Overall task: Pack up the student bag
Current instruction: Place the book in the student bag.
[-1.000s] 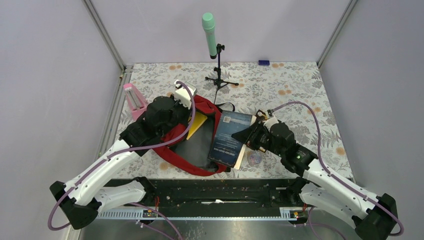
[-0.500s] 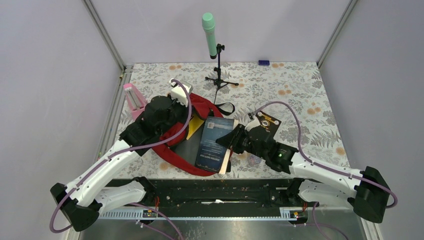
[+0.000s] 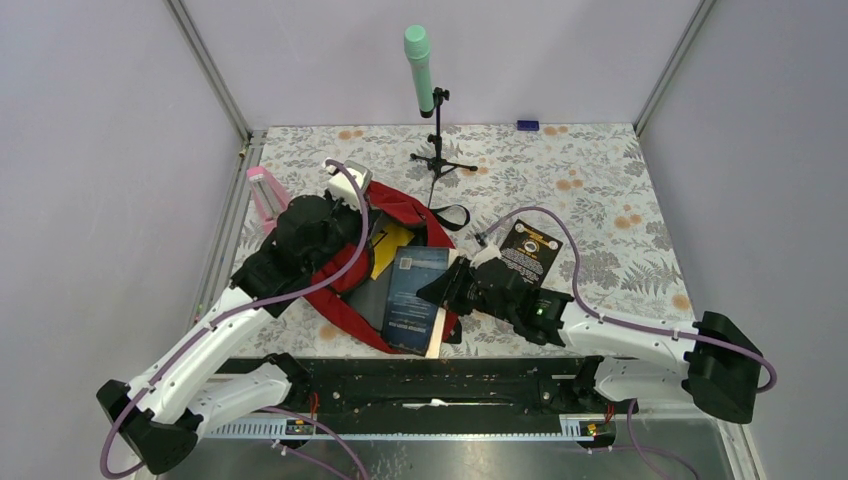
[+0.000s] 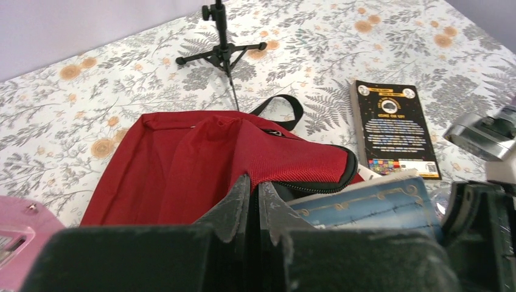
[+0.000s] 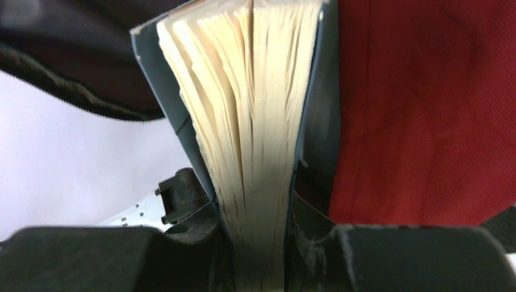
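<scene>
Clamping the blue book [image 3: 413,295] in my right gripper [image 5: 255,240] over the student bag [image 4: 201,152], I pinch its rim with my left gripper [image 4: 254,194].

you have soft, even light from overhead in the top view, with only faint shadows on the table [image 3: 600,170]. in your left wrist view the student bag [image 4: 182,158] is crisp, while the left gripper [image 4: 254,185] blurs dark at the bottom edge. your right wrist view shows the book [image 5: 255,121] close and soft, its pale background washed out
</scene>
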`<state>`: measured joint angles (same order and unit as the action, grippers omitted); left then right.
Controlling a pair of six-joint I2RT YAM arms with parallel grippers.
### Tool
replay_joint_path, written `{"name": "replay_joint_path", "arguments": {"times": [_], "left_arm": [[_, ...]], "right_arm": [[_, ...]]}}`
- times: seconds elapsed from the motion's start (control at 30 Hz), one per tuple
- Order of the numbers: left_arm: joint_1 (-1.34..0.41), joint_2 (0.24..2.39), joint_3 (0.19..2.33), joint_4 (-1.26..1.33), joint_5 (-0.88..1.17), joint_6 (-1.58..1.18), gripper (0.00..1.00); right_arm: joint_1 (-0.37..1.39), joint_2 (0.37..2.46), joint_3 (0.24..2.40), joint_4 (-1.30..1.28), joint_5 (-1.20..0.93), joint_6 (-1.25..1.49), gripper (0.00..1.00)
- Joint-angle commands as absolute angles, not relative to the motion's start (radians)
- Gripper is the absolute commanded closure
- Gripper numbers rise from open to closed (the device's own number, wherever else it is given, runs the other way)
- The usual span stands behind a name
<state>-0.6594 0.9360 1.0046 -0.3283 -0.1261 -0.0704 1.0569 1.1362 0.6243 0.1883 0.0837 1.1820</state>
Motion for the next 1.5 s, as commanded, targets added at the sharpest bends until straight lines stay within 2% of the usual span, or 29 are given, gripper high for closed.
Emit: {"name": "replay_joint_path", "arguments": {"times": [0.0, 0.2, 0.43, 0.8, 1.0, 1.23, 1.33, 1.47], "left_arm": [[-0.657, 0.886, 0.997, -0.173, -0.020, -0.059, 1.00], [-0.656, 0.847, 0.963, -0.113, 0.127, -0.035, 1.00], [-0.656, 0.830, 0.960, -0.102, 0.178, -0.035, 1.00], [-0.657, 0.829, 0.963, -0.099, 0.211, -0.041, 1.00], [-0.656, 0.833, 0.967, -0.101, 0.212, -0.043, 1.00], [-0.656, 0.834, 0.968, -0.103, 0.215, -0.044, 1.00], [-0.657, 0.831, 0.968, -0.102, 0.219, -0.042, 1.00], [-0.656, 0.833, 0.970, -0.108, 0.213, -0.040, 1.00]], "right_arm": [[1.068, 1.145, 0.699, 0.458, 0.217, 1.221, 1.00], [1.064, 1.243, 0.764, 0.534, 0.411, 1.233, 1.00], [1.044, 1.347, 0.811, 0.643, 0.642, 1.135, 1.00], [1.049, 1.611, 0.979, 0.614, 0.545, 1.025, 1.00], [1.097, 1.688, 0.996, 0.563, 0.532, 0.957, 1.00], [1.131, 1.845, 1.099, 0.549, 0.678, 0.768, 0.86], [1.130, 1.897, 1.151, 0.546, 0.730, 0.714, 0.75], [1.128, 1.933, 1.194, 0.558, 0.781, 0.668, 0.67]]}}
